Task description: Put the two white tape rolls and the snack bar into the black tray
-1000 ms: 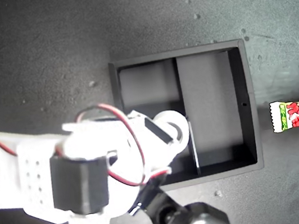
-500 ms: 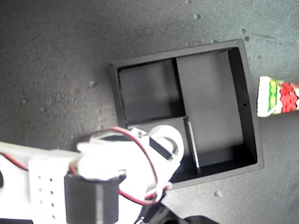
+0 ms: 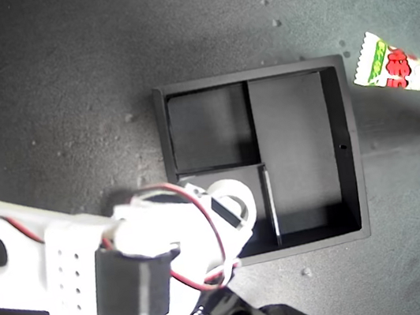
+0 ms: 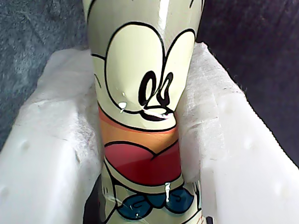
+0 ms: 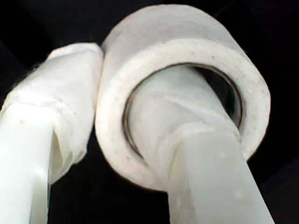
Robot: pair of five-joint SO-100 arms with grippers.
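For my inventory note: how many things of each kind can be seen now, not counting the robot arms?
Tape roll: 1, held by my second gripper
Snack bar: 1, held by my first gripper
Tray: 1
Total: 3

The exterior view looks straight down on the black tray point(image 3: 265, 163) from well above. The first wrist view sits very close along my first tool point(image 4: 140, 140), filled by the snack bar point(image 4: 142, 93), shared with the exterior view beyond the tray's wall. The second wrist view looks closely along my second tool point(image 5: 117, 140) at a white tape roll point(image 5: 182, 51).
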